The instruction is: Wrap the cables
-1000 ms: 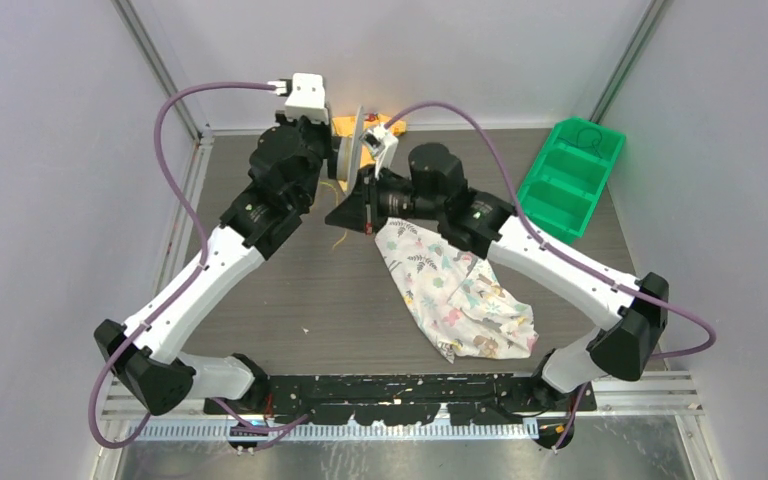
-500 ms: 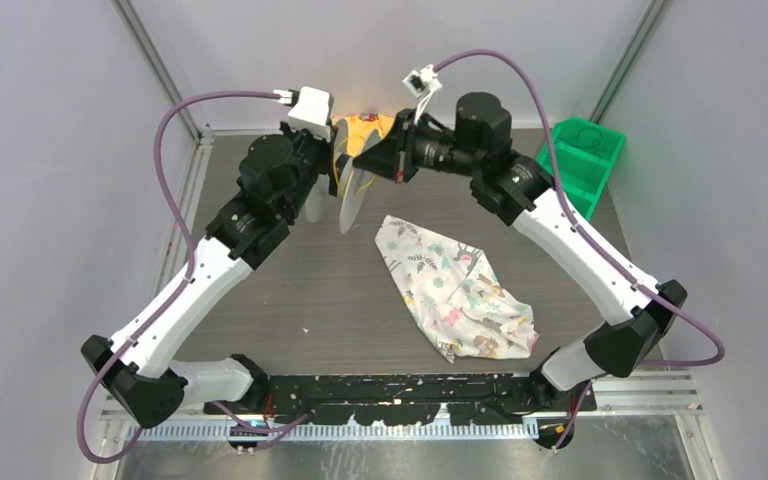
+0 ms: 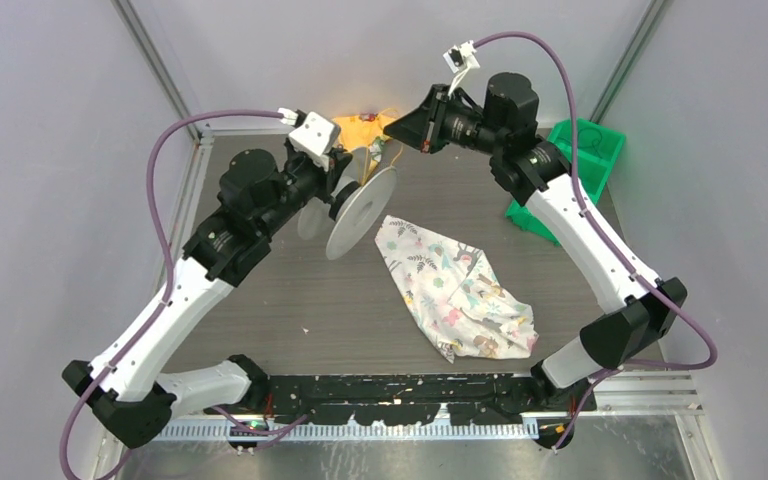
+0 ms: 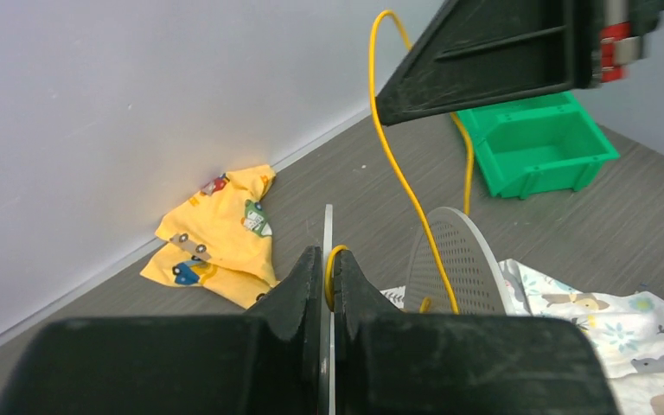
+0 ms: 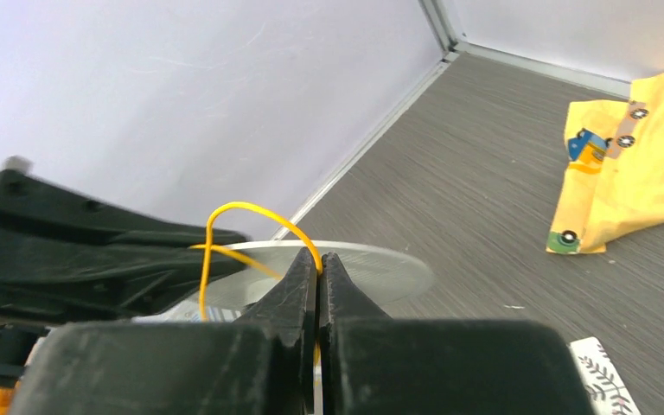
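I see the grey table [image 3: 290, 290] with a flowered cloth [image 3: 455, 295] lying crumpled from its middle toward the near right corner. A green bin [image 3: 600, 135] with compartments stands at the far right corner, partly behind my right arm. A yellow printed garment [image 3: 368, 125] lies bunched against the far edge, near the middle.

My left arm holds a spool [image 3: 360, 212] of two pale round discs, tilted, in the air over the far middle of the table. In the left wrist view the left hand [image 4: 327, 259] is clenched on the thin rim of one disc, whose edge runs up between the fingers. The other disc is perforated and stands just to the right.

The right hand [image 5: 316, 264] is raised over the far edge, above and beside the spool. It is pinched tight on the cable [image 4: 398, 164], which meets its fingertips in the right wrist view.

The cable is a thin yellow cord. It comes up from between the two discs and arcs to the right hand. A small loop of it sits right at the left fingertips. Another stretch hangs down in front of the bin.
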`<state>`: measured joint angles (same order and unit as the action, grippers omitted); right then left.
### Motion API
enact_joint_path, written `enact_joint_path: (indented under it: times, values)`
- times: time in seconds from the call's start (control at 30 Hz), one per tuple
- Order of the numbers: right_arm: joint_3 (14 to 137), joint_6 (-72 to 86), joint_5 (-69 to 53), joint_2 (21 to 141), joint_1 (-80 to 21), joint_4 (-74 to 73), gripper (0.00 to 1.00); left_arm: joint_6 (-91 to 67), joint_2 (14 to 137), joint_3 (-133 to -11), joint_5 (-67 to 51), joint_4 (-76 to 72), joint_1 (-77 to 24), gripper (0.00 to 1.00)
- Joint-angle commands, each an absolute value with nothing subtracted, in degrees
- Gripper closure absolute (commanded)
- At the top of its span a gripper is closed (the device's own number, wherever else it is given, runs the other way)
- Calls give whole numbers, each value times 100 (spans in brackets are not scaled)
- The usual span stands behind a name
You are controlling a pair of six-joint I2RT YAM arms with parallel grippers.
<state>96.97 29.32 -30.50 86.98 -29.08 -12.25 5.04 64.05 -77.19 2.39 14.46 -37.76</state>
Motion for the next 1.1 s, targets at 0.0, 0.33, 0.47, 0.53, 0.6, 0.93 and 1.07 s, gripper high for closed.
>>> enact_joint_path:
  times: [0.0,0.33,0.47,0.53,0.6,0.93,1.07]
  values:
    - [9646,3030,-3178,8818,-2664,-1234,100,555,5966,-7779,-205,847,-3753,99]
    - [8590,3459,-3610,8881,-2484,-789,99,128,5635,-7926,35,473,-3747,100]
    - [8359,3583,-3572,8811,-2518,-654,99,-311,5640,-7960,220,76,-3749,100]
    - [8302,3633,-3452,8787,-2565,-639,99,-559,5679,-7972,363,-167,-3745,100]
    - [8137,3750,-3355,8737,-2643,-483,100,-776,5747,-7992,492,-380,-3745,100]
    - [7367,4252,-2575,8575,-3391,587,99,-1622,6081,-7990,1713,-977,-3747,100]
    - [7336,4296,-2513,8635,-3630,665,99,-1810,6090,-7925,2063,-1187,-3744,99]
